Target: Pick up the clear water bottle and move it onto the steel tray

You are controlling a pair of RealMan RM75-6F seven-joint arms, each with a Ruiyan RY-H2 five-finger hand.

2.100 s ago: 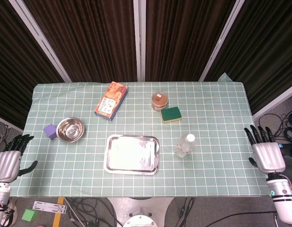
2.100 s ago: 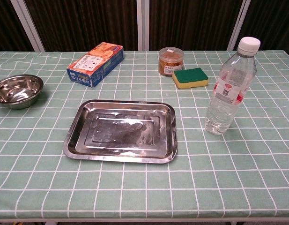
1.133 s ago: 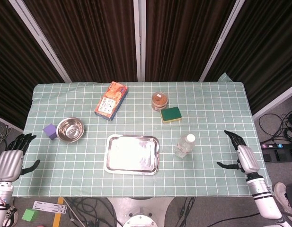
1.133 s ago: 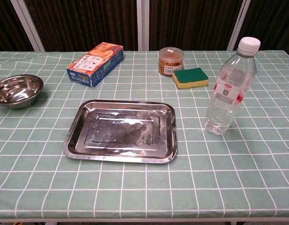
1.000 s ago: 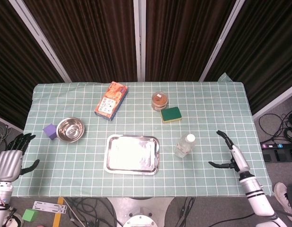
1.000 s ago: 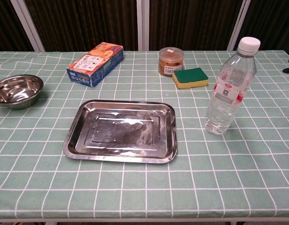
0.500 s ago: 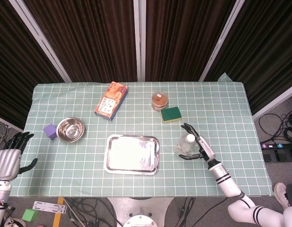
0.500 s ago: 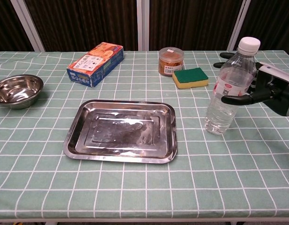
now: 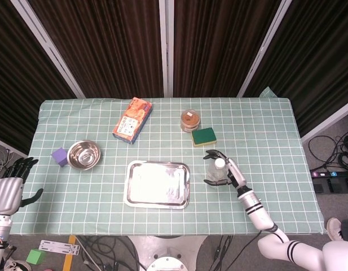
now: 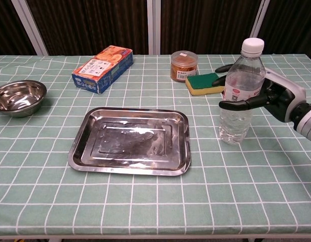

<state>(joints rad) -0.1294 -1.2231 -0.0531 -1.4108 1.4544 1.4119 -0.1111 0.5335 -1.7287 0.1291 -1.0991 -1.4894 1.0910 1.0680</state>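
The clear water bottle (image 9: pixel 217 171) (image 10: pixel 239 96), white-capped with a red label, stands on the green checked cloth right of the steel tray (image 9: pixel 157 184) (image 10: pixel 129 138). My right hand (image 9: pixel 231 173) (image 10: pixel 275 99) has come in from the right and wraps the bottle at label height, thumb across the front and fingers behind it. The bottle leans slightly left, and its base is on the table. The tray holds nothing. My left hand (image 9: pixel 8 192) hangs open beyond the table's left edge, seen only in the head view.
A green and yellow sponge (image 9: pixel 204 136) (image 10: pixel 204 83) and a small brown jar (image 9: pixel 190 119) (image 10: pixel 184 65) sit just behind the bottle. An orange box (image 9: pixel 132 119) (image 10: pixel 103 69) lies at the back. At the left are a steel bowl (image 9: pixel 83 154) (image 10: pixel 18 97) and a purple cube (image 9: pixel 60 156).
My right hand swung in from beyond the table's right edge and closed around the bottle. The bottle's top has shifted slightly left. The left hand barely moved.
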